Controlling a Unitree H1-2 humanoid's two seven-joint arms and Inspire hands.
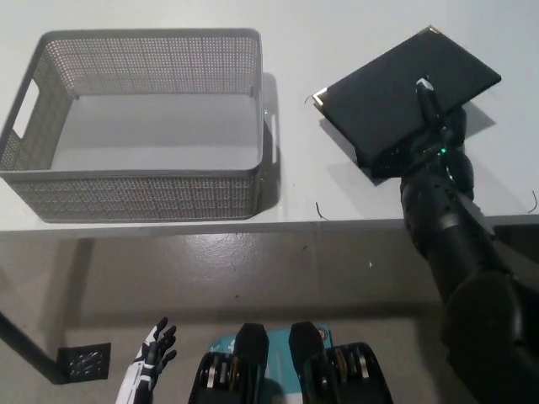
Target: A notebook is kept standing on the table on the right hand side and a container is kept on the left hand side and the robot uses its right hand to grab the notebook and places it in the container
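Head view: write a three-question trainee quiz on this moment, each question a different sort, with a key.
1. True or false: the notebook already lies inside the container.
2. Multiple choice: what does the right hand hold? A) the container's handle B) the notebook C) nothing
3. Fill in: the left hand rests low at the picture's lower ____, off the table.

Key: 1. False; the notebook is closed, cover up, in the right hand's grip to the right of the container, which holds nothing. 2. B. 3. left.
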